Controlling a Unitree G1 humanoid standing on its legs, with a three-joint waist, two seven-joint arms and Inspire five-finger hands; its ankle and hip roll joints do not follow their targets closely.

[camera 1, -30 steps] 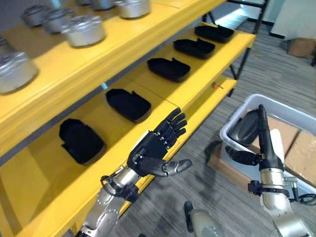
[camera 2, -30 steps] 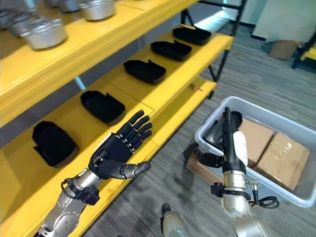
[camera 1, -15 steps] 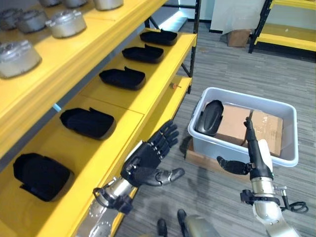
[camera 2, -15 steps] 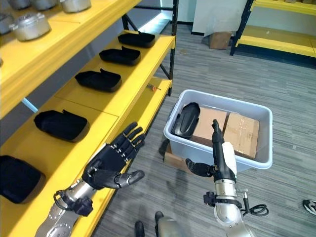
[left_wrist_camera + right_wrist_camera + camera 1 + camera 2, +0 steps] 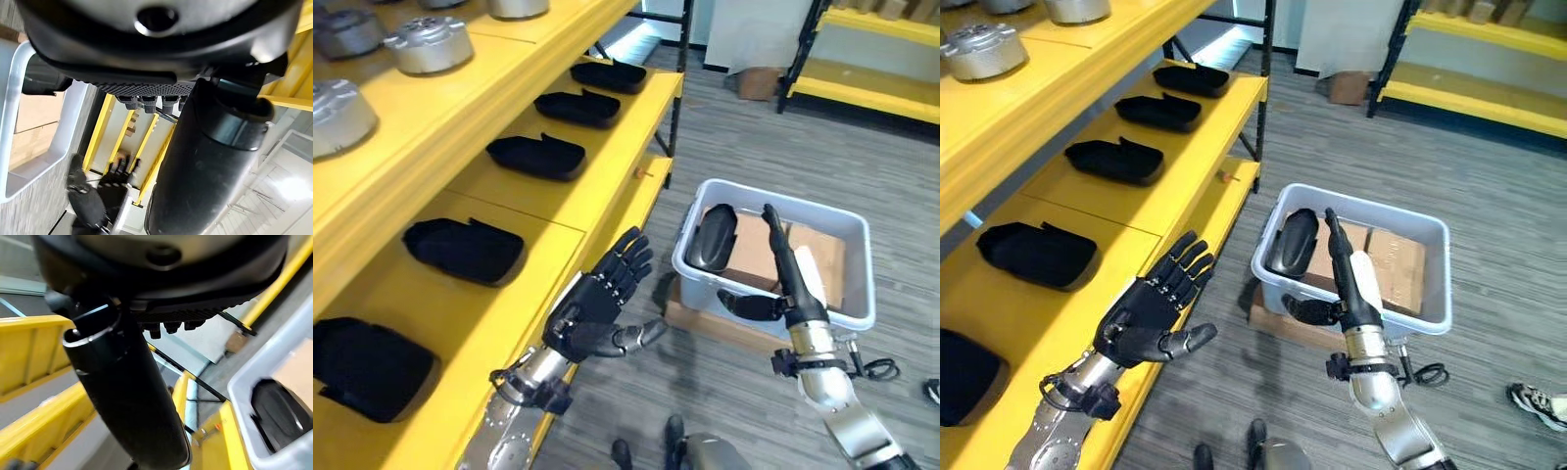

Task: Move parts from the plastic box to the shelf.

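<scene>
Now right robot hand (image 5: 1347, 284) nearer box (image 5: 1430, 313), empty

The floor (image 5: 1489, 196) is covered with grey striped carpet. A long yellow rack (image 5: 607, 186) with dark posts is placed along the left side. A second yellow rack (image 5: 1489, 88) is seen at the far right, also on dark posts. Between them, a pale wall panel (image 5: 1342, 39) is seen, and a cardboard box (image 5: 1340, 88) is set on the floor at its foot. A bright patch of light (image 5: 1209, 44) is seen on the floor behind the left rack.
</scene>
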